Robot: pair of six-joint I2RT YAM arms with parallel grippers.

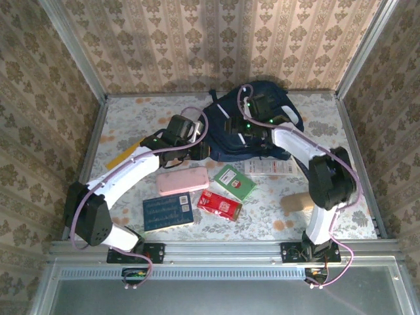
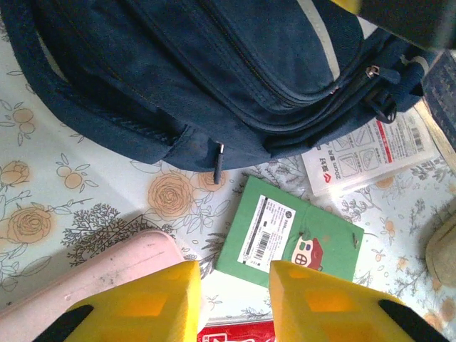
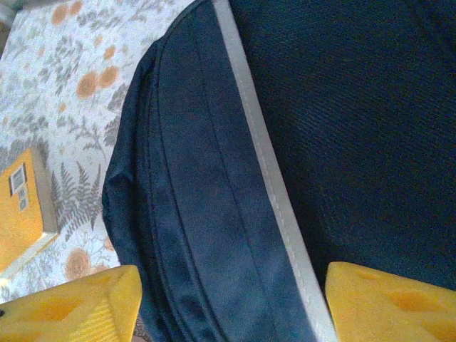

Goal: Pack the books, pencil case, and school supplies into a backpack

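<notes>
Backpack (image 2: 178, 71) in navy woven fabric, soft rounded pencil case (image 1: 182, 180), left tool (image 2: 235, 278) apart, right tool (image 3: 231, 278) apart

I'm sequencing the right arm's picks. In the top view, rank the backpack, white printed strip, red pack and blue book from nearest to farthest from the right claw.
1. Backpack, directly under the right claw, at the back.
2. White printed strip, just in front of the backpack, right of centre.
3. Red pack, centre, nearer the arm bases.
4. Blue book, front left.
</notes>
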